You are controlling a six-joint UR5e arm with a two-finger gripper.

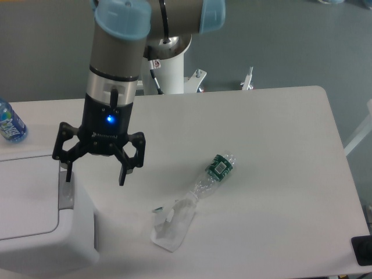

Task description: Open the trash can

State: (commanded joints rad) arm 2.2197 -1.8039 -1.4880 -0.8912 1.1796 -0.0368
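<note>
Under spread fingers (69, 172), trash can (35, 215)

One trash can (35, 221), two bottles (218, 168) (9, 125), one plastic scrap (173, 226).

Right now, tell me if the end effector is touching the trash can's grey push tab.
Cannot tell. In the fixed camera view, one finger of the open end effector overlaps the grey push tab on the trash can, but the view shows neither contact nor gap.

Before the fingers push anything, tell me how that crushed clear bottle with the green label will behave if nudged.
The crushed bottle looks empty and flattened, so it is probably very light and would skid rather than roll. Its thin clear plastic would likely buckle under a grip. It lies on the table and touches nothing else.
</note>
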